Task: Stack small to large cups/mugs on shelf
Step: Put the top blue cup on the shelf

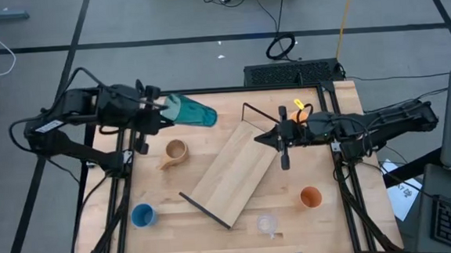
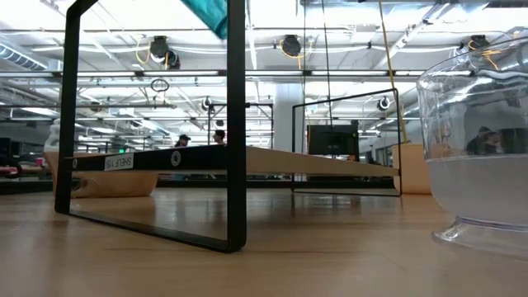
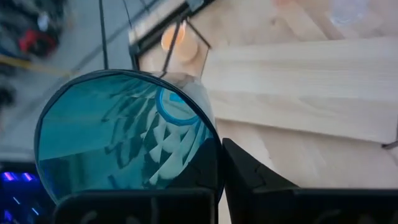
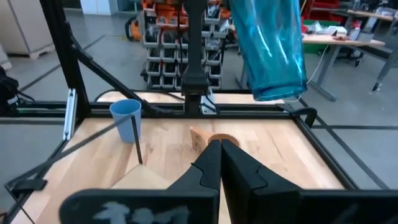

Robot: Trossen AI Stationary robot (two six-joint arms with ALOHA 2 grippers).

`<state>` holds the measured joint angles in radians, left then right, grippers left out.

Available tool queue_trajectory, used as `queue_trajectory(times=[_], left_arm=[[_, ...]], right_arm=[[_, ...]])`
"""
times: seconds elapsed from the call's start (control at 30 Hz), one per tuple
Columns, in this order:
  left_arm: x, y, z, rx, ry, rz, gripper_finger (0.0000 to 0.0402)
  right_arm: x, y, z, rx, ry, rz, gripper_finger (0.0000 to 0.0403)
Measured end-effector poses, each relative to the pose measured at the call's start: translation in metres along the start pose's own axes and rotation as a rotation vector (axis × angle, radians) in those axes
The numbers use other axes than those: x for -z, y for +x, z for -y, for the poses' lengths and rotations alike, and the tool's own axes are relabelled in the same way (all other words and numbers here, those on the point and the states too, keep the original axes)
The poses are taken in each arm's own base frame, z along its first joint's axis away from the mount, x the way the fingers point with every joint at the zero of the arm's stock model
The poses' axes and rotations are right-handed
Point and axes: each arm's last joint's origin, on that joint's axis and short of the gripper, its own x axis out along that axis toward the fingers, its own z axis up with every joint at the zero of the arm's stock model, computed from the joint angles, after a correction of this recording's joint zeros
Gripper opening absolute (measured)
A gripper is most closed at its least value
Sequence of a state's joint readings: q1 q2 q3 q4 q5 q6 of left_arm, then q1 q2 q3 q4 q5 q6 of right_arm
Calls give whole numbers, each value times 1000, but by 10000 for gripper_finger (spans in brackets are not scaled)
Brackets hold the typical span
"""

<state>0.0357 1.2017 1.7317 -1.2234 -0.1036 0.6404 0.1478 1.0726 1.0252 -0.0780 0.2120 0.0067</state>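
My left gripper point(image 1: 164, 111) is at the far left of the table, shut on the tall teal tumbler point(image 1: 192, 111), which it holds high above the wood. The tumbler also shows in the right wrist view point(image 4: 272, 46). My right gripper point(image 1: 283, 142) is shut with nothing in it, above the far right end of the shelf point(image 1: 232, 171). The shelf stands slantwise across the table on its black end rails point(image 2: 235, 124). The tan mug point(image 1: 176, 151), blue cup point(image 1: 142, 215), orange cup point(image 1: 311, 196) and clear cup point(image 1: 267, 223) stand on the tabletop. My left gripper holds the tumbler at its open mouth, by the wall at the rim point(image 3: 211, 134). One finger point(image 3: 249, 174) lies outside the wall; the other shows inside the mouth. The fingers come from the table's left, slanting down. The tumbler is lifted clear and tilted, base point(image 1: 209, 116) toward the right.
A second tall black rail stands at the shelf's far end point(image 1: 260, 118) close under my right gripper. Bare tabletop lies between the tan mug and the blue cup point(image 4: 127, 118). The clear cup point(image 2: 478, 148) stands near the front edge.
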Motion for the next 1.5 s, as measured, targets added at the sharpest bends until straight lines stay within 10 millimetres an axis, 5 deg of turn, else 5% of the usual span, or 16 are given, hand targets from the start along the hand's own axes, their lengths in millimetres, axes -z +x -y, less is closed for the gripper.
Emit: queue_trajectory(times=[0.57,1.13,1.5], left_arm=[[-6,-3,13,52,573,43,6],[-11,-5,19,60,632,79,5],[-16,-6,22,63,427,105,6]], right_arm=[[-4,-8,2,0,4,21,0],[-4,-8,2,0,5,23,0],[-4,-8,2,0,5,23,0]])
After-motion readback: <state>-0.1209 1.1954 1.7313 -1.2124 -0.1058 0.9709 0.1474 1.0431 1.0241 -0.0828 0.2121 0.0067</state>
